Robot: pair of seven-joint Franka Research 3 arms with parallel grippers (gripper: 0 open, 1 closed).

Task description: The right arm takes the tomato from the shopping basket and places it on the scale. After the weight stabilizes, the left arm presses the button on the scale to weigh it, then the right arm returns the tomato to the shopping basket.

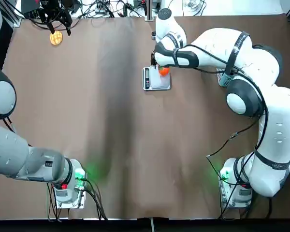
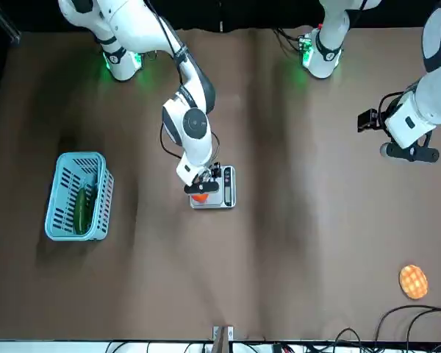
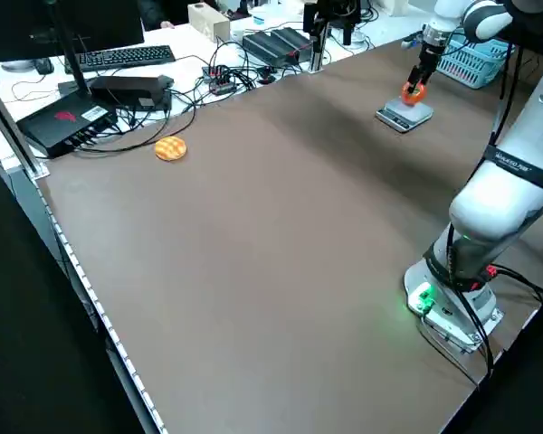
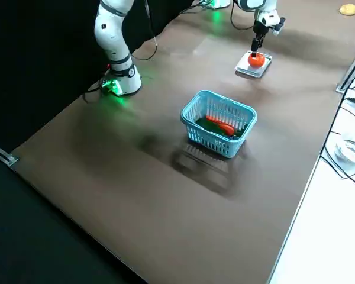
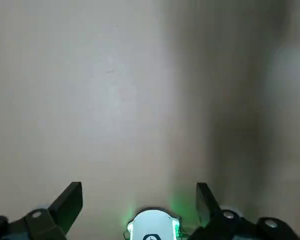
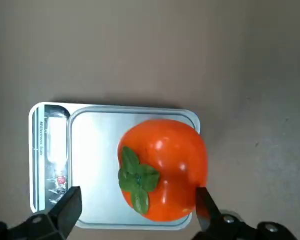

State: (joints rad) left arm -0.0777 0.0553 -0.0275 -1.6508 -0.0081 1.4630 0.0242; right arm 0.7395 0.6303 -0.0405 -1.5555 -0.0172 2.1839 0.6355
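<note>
Two spread fingers of the right tool (image 6: 135, 200) flank the tomato (image 6: 162, 167) on the scale (image 6: 90, 165).

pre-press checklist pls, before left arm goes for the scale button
1. Tomato on scale platform: ok, sits toward one edge.
2. Right gripper released: ok, fingers open and spread wider than the tomato, one close beside it.
3. Right gripper clear of scale: not ok, it hangs just above the tomato.
4. Button strip unobstructed: not ok, a finger covers its lower corner in the right wrist view.
5. Left gripper ready: not ok, open and far from the scale, by the table's left edge.
6. Weight stable: cannot tell, display unreadable.
</note>
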